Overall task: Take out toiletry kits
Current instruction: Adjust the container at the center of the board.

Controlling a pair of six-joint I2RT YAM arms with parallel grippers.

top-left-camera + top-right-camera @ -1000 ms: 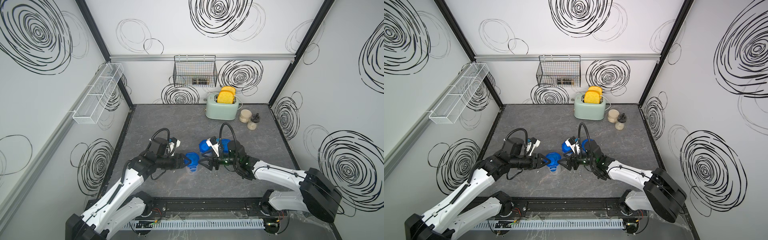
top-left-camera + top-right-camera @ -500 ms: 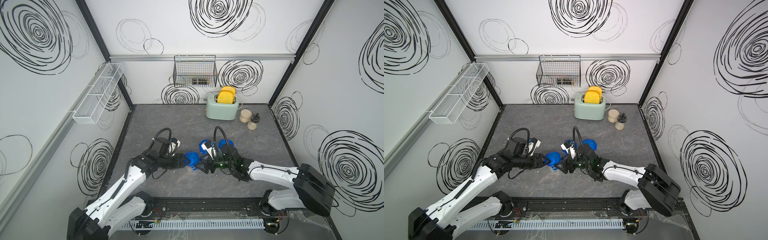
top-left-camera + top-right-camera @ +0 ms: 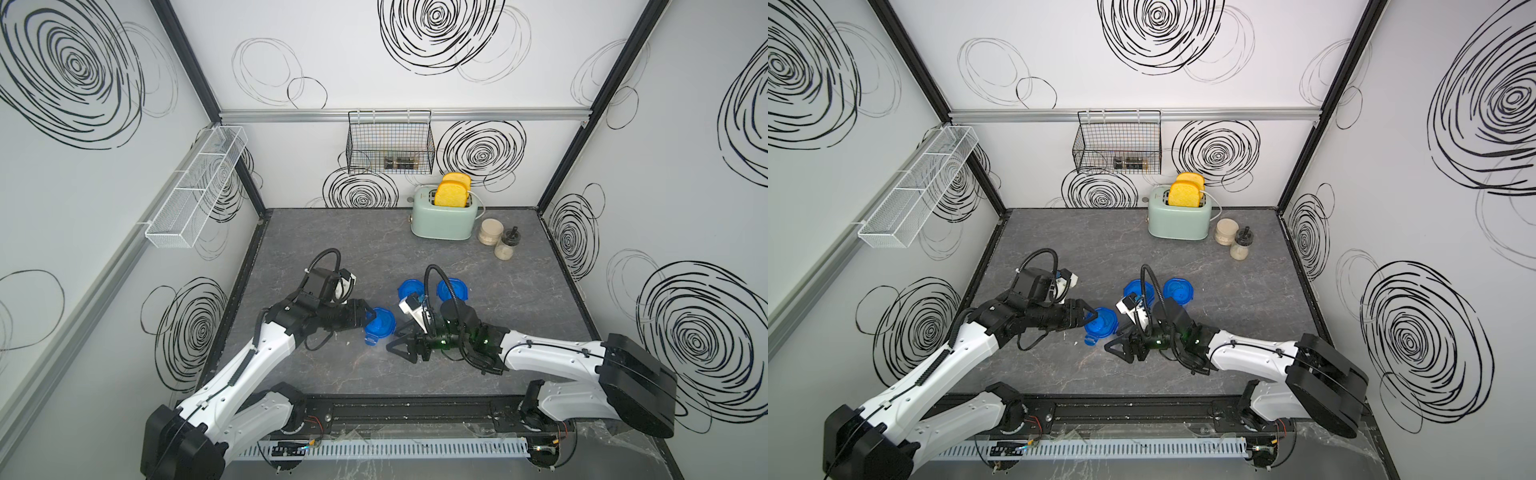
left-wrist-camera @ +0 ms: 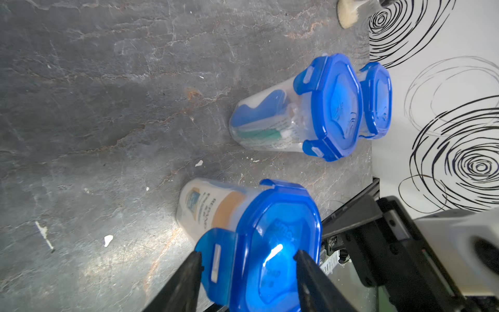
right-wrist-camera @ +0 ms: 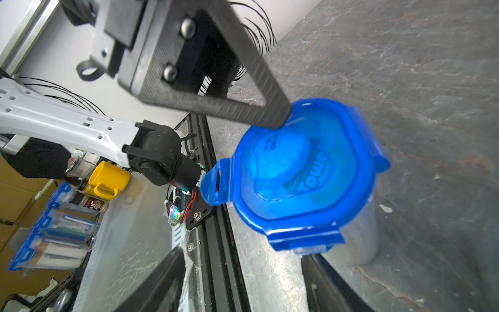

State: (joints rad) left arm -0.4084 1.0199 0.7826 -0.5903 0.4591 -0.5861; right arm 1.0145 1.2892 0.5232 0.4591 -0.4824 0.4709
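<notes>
Though both top views show only a blue lid [image 3: 379,327] just below frame centre, the left wrist view exposes the toiletry kit's cream bottle [image 4: 209,213] inside its clear jar [image 4: 186,224]. The left gripper [image 4: 248,255] straddles that lid; clamping or not, I cannot tell. The right gripper [image 5: 241,255] hangs released beside it.

Blue-lidded clear jar [image 5: 360,243], left hand [image 5: 270,116] touching lid [image 5: 305,175]

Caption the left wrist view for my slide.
Open left pincer over a blue-lidded jar, one tab lifted; two more lidded jars beyond.
</notes>
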